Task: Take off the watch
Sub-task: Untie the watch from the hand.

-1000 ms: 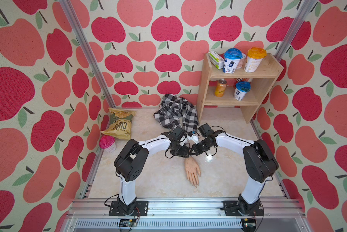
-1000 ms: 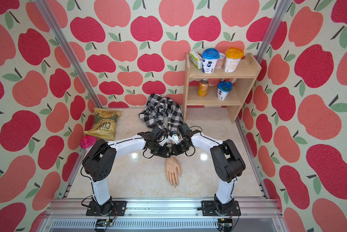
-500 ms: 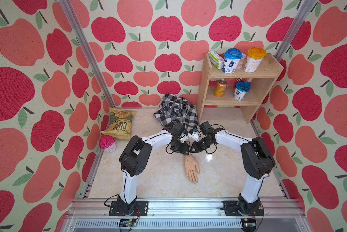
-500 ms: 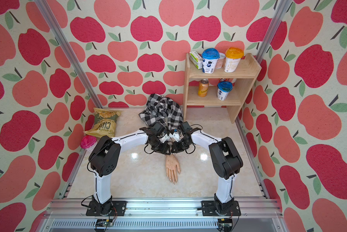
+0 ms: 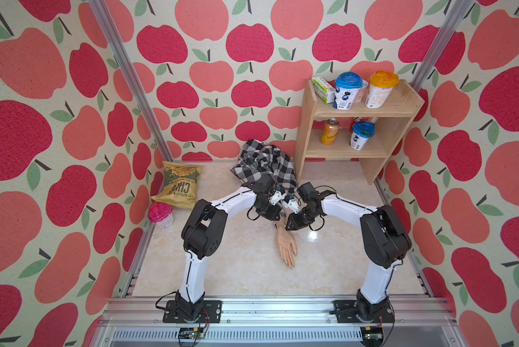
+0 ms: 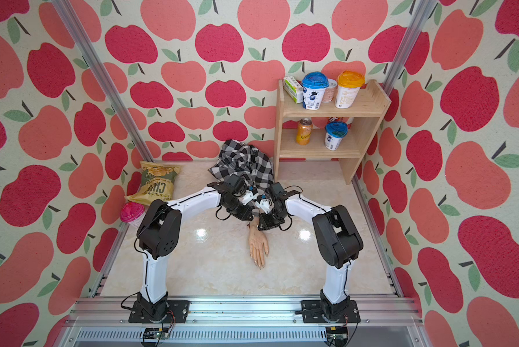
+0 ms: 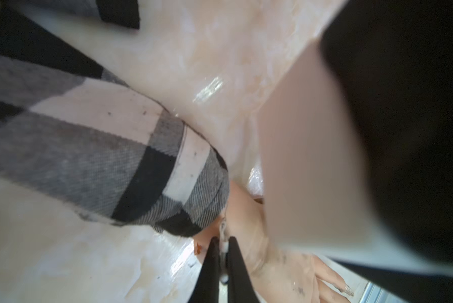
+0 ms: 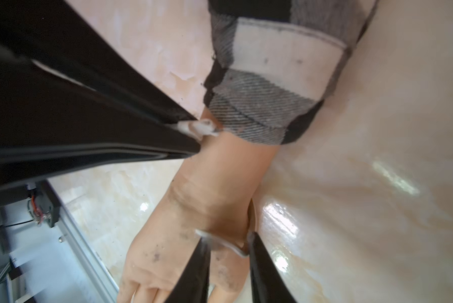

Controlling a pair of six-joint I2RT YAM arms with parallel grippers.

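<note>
A mannequin hand (image 5: pixel 286 243) (image 6: pixel 259 243) lies on the table, its wrist coming out of a plaid sleeve (image 8: pixel 267 86). Of the watch I see only the thin white strap; the dial is hidden. My left gripper (image 7: pixel 224 241) (image 8: pixel 194 131) is shut on one strap end (image 8: pixel 203 128) at the wrist, beside the cuff. A second strap piece (image 8: pixel 225 245) curves over the back of the hand. It sits between the parted fingers of my right gripper (image 8: pixel 229 251), which is open. In both top views the two grippers (image 5: pixel 279 216) (image 6: pixel 259 226) meet over the wrist.
A crumpled plaid shirt (image 5: pixel 265 165) lies behind the arms. A wooden shelf (image 5: pixel 357 114) with cups and a can stands at the back right. A chip bag (image 5: pixel 178 186) and a pink-lidded cup (image 5: pixel 161 214) sit by the left wall.
My left gripper has closed on the strap at the wrist. My right gripper, shut a second ago, has parted its fingers. Both arms stay over the wrist.
</note>
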